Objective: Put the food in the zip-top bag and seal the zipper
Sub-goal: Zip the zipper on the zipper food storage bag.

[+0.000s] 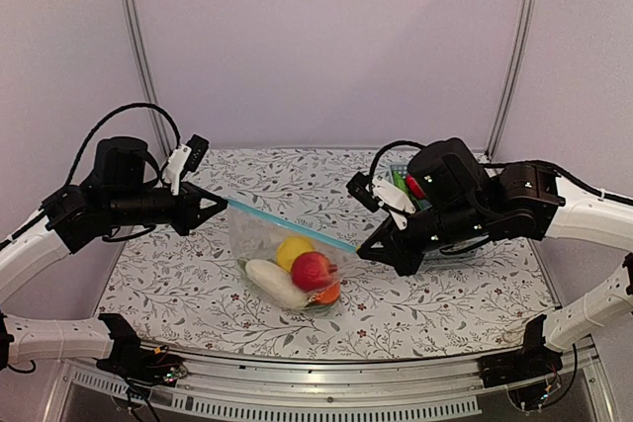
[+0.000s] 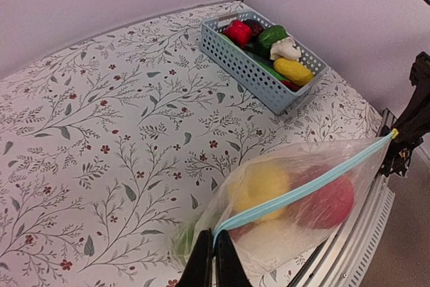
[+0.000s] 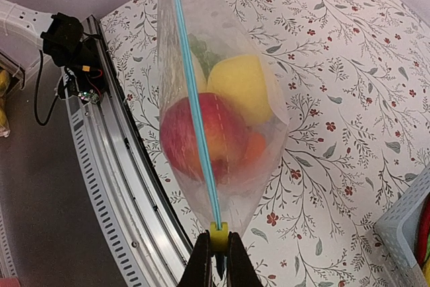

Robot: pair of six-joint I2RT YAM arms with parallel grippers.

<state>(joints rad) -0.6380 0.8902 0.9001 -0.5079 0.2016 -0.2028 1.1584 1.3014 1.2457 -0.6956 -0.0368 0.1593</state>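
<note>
The clear zip-top bag [image 1: 287,264] hangs stretched between my two grippers above the table. Its light blue zipper [image 1: 287,222] runs taut from left to right. Inside lie a white radish [image 1: 275,282], a yellow lemon [image 1: 293,250], a red apple [image 1: 313,270], an orange [image 1: 329,293] and a green bunch [image 3: 201,58]. My left gripper [image 1: 220,205] is shut on the zipper's left end [image 2: 222,236]. My right gripper [image 1: 364,250] is shut on the yellow slider [image 3: 216,233] at the zipper's right end. The zipper [image 3: 191,92] looks closed along its length.
A light blue mesh basket [image 2: 248,65] with several more toy foods stands at the back right, behind my right arm [image 1: 475,205]. The table's metal front rail [image 3: 114,166] lies just below the bag. White walls close the back and sides.
</note>
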